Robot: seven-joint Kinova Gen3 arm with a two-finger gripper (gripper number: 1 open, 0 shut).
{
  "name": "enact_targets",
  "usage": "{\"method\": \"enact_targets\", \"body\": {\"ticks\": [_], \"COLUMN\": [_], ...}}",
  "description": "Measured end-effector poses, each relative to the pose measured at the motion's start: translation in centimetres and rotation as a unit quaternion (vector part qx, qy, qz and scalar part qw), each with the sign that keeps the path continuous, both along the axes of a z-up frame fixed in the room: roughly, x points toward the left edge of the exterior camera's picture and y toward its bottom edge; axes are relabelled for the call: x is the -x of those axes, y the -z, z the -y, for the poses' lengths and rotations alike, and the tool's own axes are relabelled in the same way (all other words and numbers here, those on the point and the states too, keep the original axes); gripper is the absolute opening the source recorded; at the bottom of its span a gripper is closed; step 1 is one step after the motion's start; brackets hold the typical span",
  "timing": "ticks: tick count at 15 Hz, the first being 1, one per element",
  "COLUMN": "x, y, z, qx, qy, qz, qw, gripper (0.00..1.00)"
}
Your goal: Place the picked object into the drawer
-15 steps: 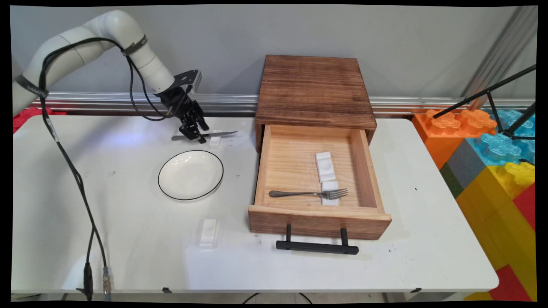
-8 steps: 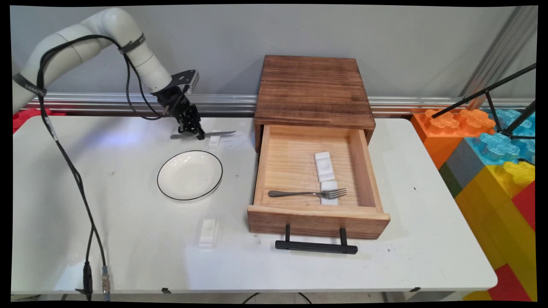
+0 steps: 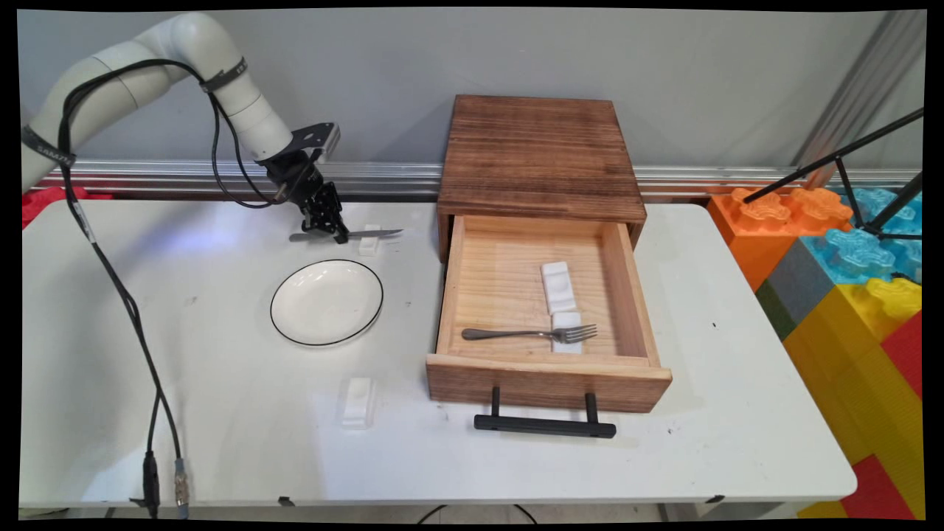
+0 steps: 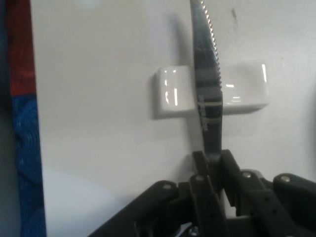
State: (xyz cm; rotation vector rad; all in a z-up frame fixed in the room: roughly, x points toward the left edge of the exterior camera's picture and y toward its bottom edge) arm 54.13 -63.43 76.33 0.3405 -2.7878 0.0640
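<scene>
A steel knife (image 3: 369,234) lies across a small white rest (image 3: 368,241) at the table's far side, left of the wooden box. My gripper (image 3: 330,231) is shut on the knife's handle end. In the hand view the serrated blade (image 4: 206,74) runs up from between my fingers (image 4: 213,170) and crosses the white rest (image 4: 170,92).
A white plate (image 3: 327,302) with a black rim sits just in front of the knife. The wooden box's drawer (image 3: 547,372) stands open, holding a fork (image 3: 529,334) and two white rests (image 3: 558,286). Another white rest (image 3: 357,401) lies near the front. Toy blocks (image 3: 848,280) stand at right.
The gripper has closed onto the knife's handle and shifted slightly left and back; the knife has moved a little with it.
</scene>
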Motion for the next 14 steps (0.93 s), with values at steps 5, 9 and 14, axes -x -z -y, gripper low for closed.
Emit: {"method": "enact_targets", "body": {"ticks": [5, 9, 14], "x": [-0.1, -0.1, -0.5], "y": [-2.0, -4.5, -7.6], "z": [-0.8, -1.8, -3.1], "qx": [0.008, 0.020, 0.032], "qy": [-0.023, -0.050, -0.078], "qz": [-0.006, -0.006, -0.004], "qw": [0.9997, 0.9985, 0.9964], "gripper": [0.00, 0.00, 0.00]}}
